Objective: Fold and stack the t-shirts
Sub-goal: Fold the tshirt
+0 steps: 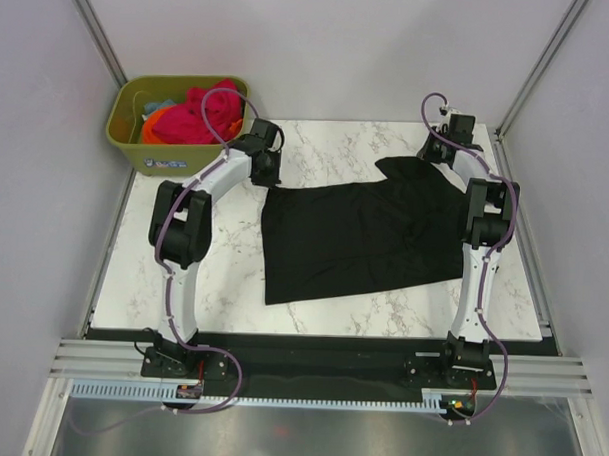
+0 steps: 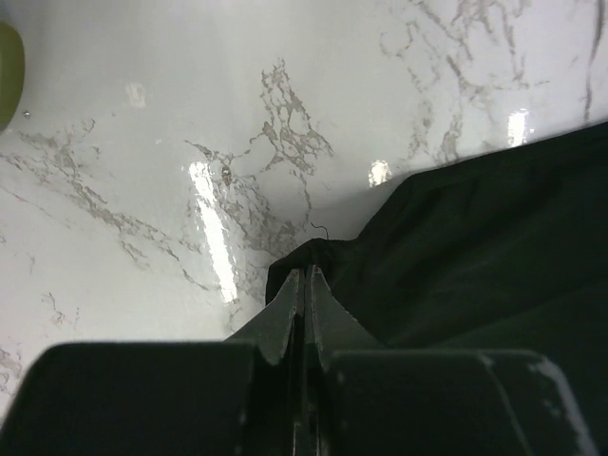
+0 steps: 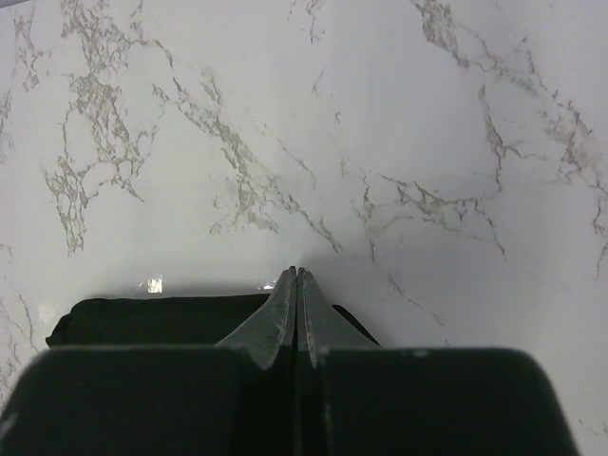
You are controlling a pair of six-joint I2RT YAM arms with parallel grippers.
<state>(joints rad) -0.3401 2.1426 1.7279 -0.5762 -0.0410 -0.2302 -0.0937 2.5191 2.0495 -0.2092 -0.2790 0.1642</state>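
Pinching the black t-shirt (image 1: 369,230) spread on the bench (image 1: 222,285), I am clamping left jaws and right jaws on its far corners; I am judging that raising both evenly is keeping the fold straight.

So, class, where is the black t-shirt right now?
In the top view the black t-shirt lies spread on the marble table, right of centre, its far corners pinched by the left claw and the right claw.
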